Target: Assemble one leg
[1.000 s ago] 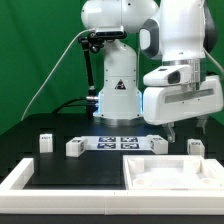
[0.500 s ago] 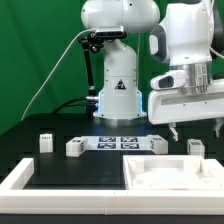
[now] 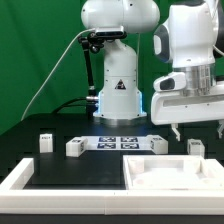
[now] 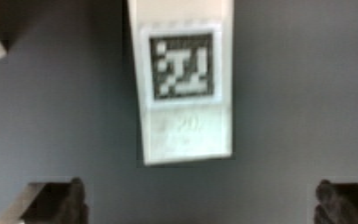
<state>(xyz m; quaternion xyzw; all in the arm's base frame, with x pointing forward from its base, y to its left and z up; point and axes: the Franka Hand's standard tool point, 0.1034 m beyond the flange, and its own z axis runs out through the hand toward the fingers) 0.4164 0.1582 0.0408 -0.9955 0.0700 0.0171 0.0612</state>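
Below gripper, leg is seen lying free, apart from widely spread fingers; nothing is held. Approach step is judged in hand. Next: descent needed, jaws centred about leg, then closed.

Arm rises from its base at the back, elbow up top, then folds over twd the exterior view's right. Wrist pts straight down. Gripper hangs w/ jaws spread wide; in wrist view both fingertips sit far apart, blurry.
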